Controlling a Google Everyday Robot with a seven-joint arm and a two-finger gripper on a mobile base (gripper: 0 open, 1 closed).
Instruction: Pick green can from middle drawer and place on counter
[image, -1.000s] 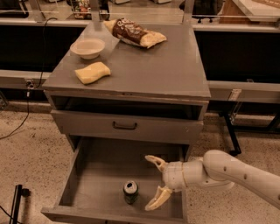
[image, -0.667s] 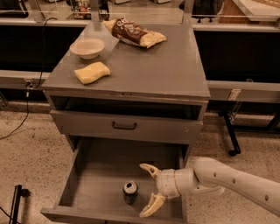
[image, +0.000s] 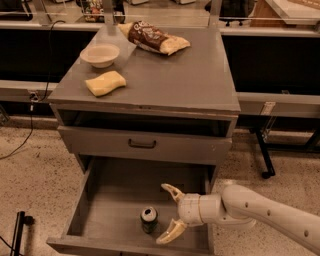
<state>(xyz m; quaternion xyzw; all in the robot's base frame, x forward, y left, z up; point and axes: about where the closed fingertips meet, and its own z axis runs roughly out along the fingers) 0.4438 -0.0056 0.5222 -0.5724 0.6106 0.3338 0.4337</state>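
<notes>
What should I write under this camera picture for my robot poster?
The robot's open gripper hovers beside the upright green can in the pulled-out middle drawer.

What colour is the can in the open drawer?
The can is green, silver-topped; camera view. Open hand beside it.

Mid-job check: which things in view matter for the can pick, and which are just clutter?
Belongs to the job:
- green can, upright in the middle drawer
- counter, where it goes
- end effector, open, inside the drawer beside the can

Just lying about, all on the counter:
- bowl
- yellow sponge
- snack bag
</notes>
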